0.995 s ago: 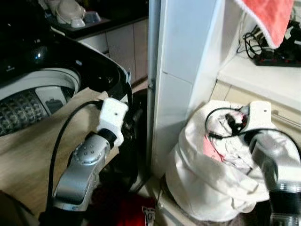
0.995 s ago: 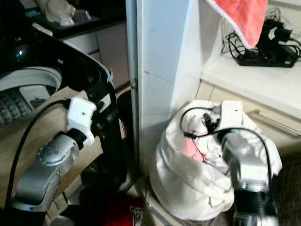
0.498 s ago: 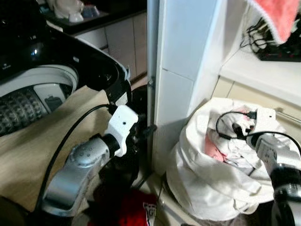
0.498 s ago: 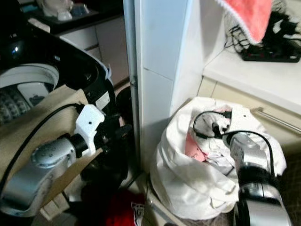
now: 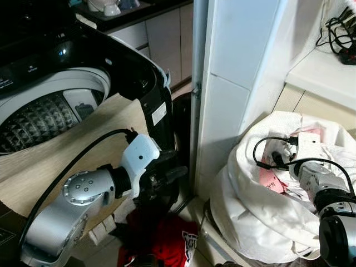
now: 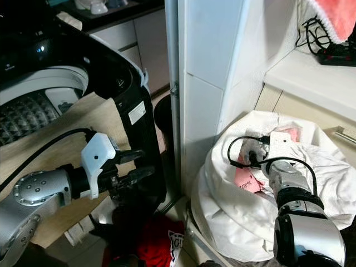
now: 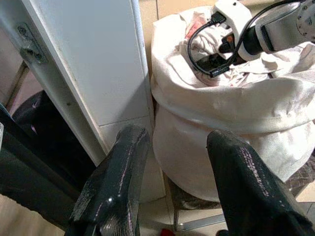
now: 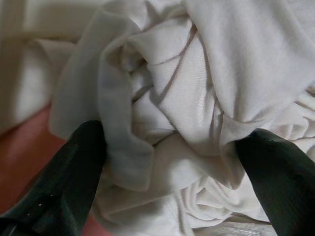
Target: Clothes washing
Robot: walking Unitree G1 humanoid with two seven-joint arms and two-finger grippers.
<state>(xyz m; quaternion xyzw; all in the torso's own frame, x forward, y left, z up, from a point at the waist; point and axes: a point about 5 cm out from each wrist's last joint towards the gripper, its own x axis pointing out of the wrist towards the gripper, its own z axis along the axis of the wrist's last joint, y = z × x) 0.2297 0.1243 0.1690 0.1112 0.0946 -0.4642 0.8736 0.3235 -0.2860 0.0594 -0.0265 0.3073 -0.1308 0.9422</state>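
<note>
At lower right, the right gripper (image 8: 167, 147) is sitting spread wide around white clothes (image 8: 197, 88) inside the laundry bag (image 5: 261, 222). They look soft and light; a bunched fold seems the best hold. The left gripper (image 7: 177, 182) is hanging open, empty. The bag's depths are hidden.
</note>
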